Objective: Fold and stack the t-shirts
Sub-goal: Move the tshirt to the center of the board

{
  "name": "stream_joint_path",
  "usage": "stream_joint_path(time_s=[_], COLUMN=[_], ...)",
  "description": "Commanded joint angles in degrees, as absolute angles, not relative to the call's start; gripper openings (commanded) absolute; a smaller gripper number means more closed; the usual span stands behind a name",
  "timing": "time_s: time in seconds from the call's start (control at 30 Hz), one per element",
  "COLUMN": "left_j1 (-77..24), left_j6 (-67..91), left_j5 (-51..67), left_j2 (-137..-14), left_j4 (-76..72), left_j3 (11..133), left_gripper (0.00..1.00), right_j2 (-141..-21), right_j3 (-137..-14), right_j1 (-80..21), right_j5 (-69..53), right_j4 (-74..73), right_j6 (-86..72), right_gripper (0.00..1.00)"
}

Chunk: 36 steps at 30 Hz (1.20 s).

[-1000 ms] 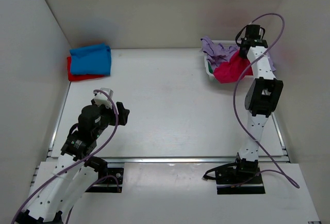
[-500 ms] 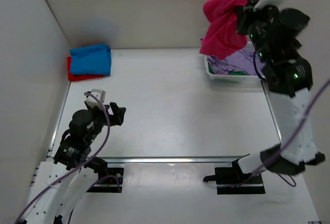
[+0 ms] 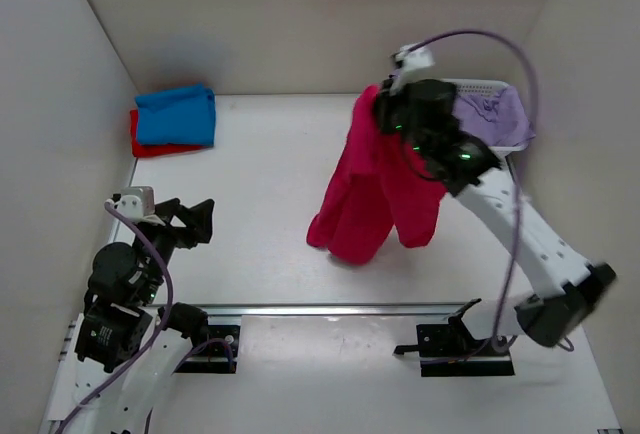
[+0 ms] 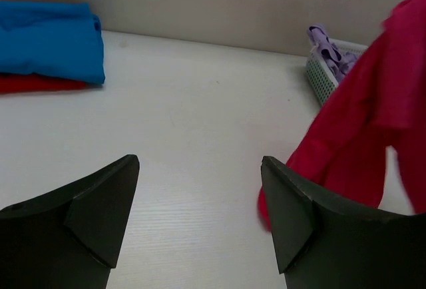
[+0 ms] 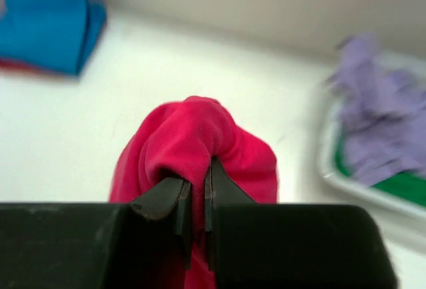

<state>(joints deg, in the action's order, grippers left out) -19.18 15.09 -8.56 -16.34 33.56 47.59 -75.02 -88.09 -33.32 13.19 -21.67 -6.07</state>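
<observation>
Your worktop [image 3: 270,169]: white, pale walls on three sides | far-left corner: blue t-shirt [image 3: 176,114] folded atop red t-shirt [image 3: 148,149] | left edge: left gripper [image 4: 200,164], jaws wide, empty | right of centre: right gripper [image 5: 196,192], jaws pinching the hanging crimson-pink t-shirt [image 3: 375,194] | far-right corner: basket [image 3: 500,86] of lilac cloth.

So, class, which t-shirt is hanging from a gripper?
The crimson-pink t-shirt, hanging from the right gripper; the blue t-shirt and red t-shirt lie stacked.
</observation>
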Motion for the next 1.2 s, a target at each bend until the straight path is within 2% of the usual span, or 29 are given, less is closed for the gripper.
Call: stream_joint_path(time_s=[0.0,0.13,0.17,0.2,0.23,0.3,0.37,0.43,0.47,0.53,0.67,0.77,0.87,0.97,1.17], left_j1=[-17.9,-17.2,-17.6,-17.6,-17.5,-17.8,-18.3,-17.9,-17.8,-18.4,-18.5,-18.6,-18.6,-18.5,-18.6], left_j6=[15.9,15.8,16.3,16.2,15.8,15.5,15.5,16.1,16.2,16.8,17.1,16.6,16.5,16.5,17.5], left_j5=[-7.7,-4.7,-4.3,-4.2,-4.4,-4.0,-3.8,-3.3,-3.0,-2.1,-0.9,-0.3,0.0,0.8,1.8], left_j2=[-16.2,-17.1,-17.5,-18.2,-18.7,-19.6,-19.9,-19.9,-19.8,-19.8,-20.2,-20.6,-21.0,-21.8,-23.4], left_j4=[35.9,34.3,34.2,34.1,34.1,33.7,33.1,32.5,32.2,31.4,29.9,29.1,28.7,27.8,25.9], left_j3=[46.1,42.9,42.5,41.7,40.8,39.5,38.2,36.9,36.0,34.7,33.0,32.6,32.4,31.9,31.3], left_gripper=[0.85,0.85,0.85,0.85,0.86,0.86,0.85,0.85,0.85,0.85,0.85,0.85,0.85,0.84,0.84], right_j2=[-82.3,-95.1,-96.8,-100.3,-103.6,-105.9,-105.0,-100.4,-99.1,-95.4,-94.7,-94.1,-97.2,-99.0,-99.4], right_j3=[-84.3,-87.8,-89.0,-92.4,-95.9,-99.0,-96.3,-90.8,-87.0,-81.6,-76.0,-72.5,-72.4,-71.6,-67.7], right_j1=[-39.4,-43.0,-43.8,-44.6,-45.0,-44.7,-43.8,-40.7,-39.6,-33.6,-27.7,-28.7,-28.1,-26.2,-24.7], right_j5=[13.9,13.2,13.7,15.3,17.1,19.2,19.7,16.5,15.5,7.9,-6.0,-5.1,-4.7,-6.8,-3.3], right_j4=[-12.9,-15.0,-16.3,-19.0,-23.2,-27.1,-26.5,-24.1,-21.7,-19.5,-17.3,-14.1,-16.9,-18.7,-19.0], right_j6=[-11.7,-14.0,-13.6,-12.3,-11.7,-11.0,-10.4,-9.7,-9.3,-9.0,1.4,11.7,16.3,15.9,12.0], right_gripper=[0.0,0.0,0.06,0.17,0.24,0.54,0.7,0.78,0.78,0.7,0.66,0.67,0.67,0.68,0.69])
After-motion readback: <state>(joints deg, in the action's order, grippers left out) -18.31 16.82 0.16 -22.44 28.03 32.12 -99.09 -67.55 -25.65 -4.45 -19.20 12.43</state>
